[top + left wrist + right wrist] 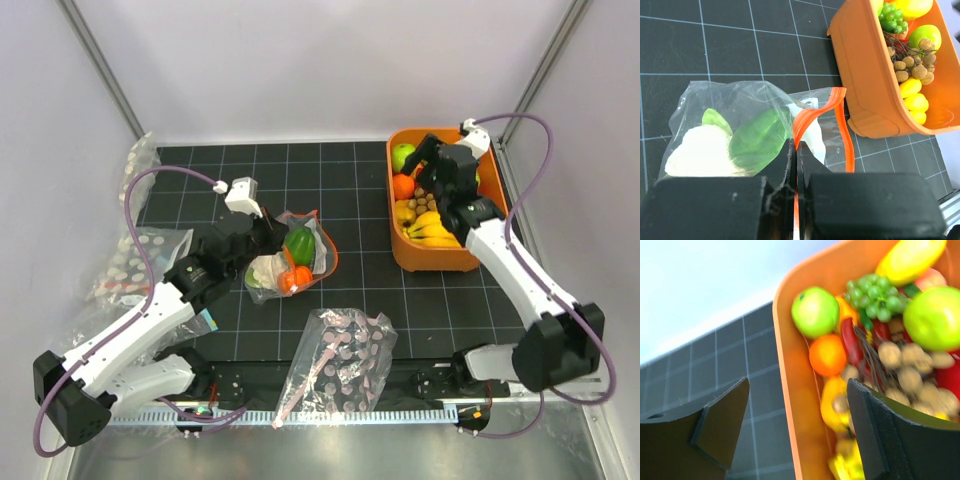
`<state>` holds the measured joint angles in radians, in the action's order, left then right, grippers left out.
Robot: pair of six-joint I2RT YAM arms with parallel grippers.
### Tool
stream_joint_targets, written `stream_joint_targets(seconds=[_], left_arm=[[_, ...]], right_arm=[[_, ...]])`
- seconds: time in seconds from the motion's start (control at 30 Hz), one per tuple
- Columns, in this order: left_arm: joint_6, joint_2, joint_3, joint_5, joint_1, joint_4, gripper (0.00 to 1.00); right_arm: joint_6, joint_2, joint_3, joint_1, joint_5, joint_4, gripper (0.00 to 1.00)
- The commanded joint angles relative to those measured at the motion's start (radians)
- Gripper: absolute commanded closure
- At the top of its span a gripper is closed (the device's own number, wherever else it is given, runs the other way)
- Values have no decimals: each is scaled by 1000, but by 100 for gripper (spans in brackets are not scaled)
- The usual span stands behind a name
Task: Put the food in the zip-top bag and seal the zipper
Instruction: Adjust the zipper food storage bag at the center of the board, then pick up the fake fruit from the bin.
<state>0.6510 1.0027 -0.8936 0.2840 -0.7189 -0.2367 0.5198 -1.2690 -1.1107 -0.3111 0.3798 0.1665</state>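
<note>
Open mat (360,200) between zip-top bag (322,252) and orange bin (437,259) — pink-dotted bag (345,355) crowds the near edge.

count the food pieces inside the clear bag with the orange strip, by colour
white cauliflower: 1
green bell pepper: 1
orange round piece: 1
total in the zip-top bag: 3

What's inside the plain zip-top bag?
Visible through the zip-top bag: white cauliflower, green bell pepper, and from above an orange round piece. The left gripper, shut on the zipper, covers the bag's near edge in the wrist view.
</note>
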Motion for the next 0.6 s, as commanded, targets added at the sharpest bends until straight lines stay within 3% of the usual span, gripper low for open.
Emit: stream_joint_targets(seconds=[0.0,0.13,0.57], left_arm=[[-7,-26,-19,-11,-1,42,100],[-5,-26,-18,-9,-1,40,100],[-7,-22,-21,-20,-1,40,100]], right_arm=[[118,-99,-92,72,-128,-69,13],[242,-249,-98,148,-261,-200,0],[290,-608,-346,162,-194,-223,0]])
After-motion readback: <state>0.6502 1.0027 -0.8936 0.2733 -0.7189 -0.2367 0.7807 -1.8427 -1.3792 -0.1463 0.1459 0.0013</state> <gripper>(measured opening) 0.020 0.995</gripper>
